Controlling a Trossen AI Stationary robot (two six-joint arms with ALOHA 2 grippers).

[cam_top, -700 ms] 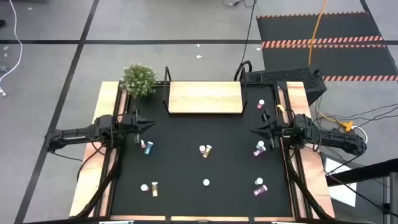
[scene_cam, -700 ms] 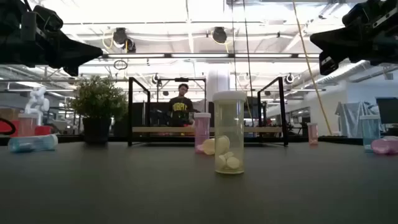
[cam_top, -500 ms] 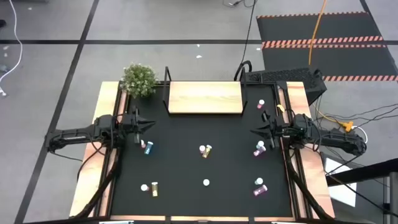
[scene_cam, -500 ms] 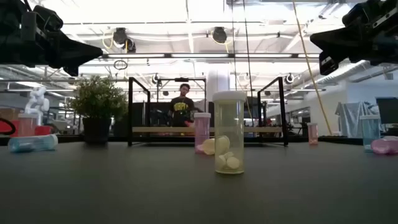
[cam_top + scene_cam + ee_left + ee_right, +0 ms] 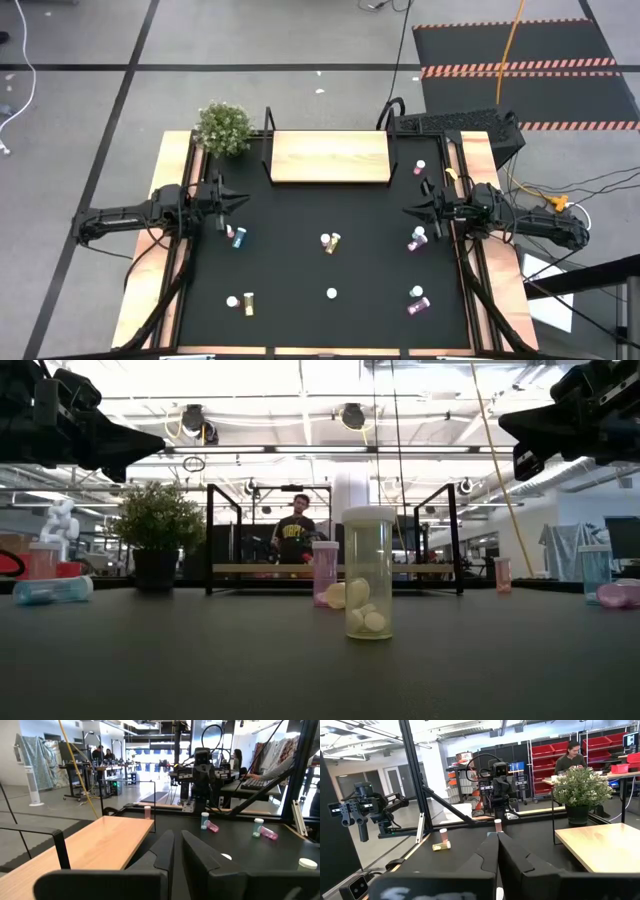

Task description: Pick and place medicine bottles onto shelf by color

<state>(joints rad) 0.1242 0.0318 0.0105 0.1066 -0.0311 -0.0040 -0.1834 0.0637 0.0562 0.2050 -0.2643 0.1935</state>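
Observation:
The shelf (image 5: 330,157), a light wooden board with thin black posts, stands at the table's far middle; it also shows in the left wrist view (image 5: 95,845). Small white-capped bottles are spread over the black table: a pink and a teal one (image 5: 237,236) at the left, a yellow one (image 5: 330,242) in the centre, a pale green one (image 5: 368,575) standing upright, a pink and a yellow one (image 5: 241,301) at the near left, purple ones (image 5: 417,238) (image 5: 418,300) at the right, and a pink one (image 5: 419,168) at the far right. My left gripper (image 5: 240,201) and my right gripper (image 5: 408,211) hover shut and empty above the table's sides.
A potted plant (image 5: 223,127) stands at the far left corner beside the shelf. Wooden side rails (image 5: 168,240) run along both table sides. A person (image 5: 291,530) stands in the room beyond the table.

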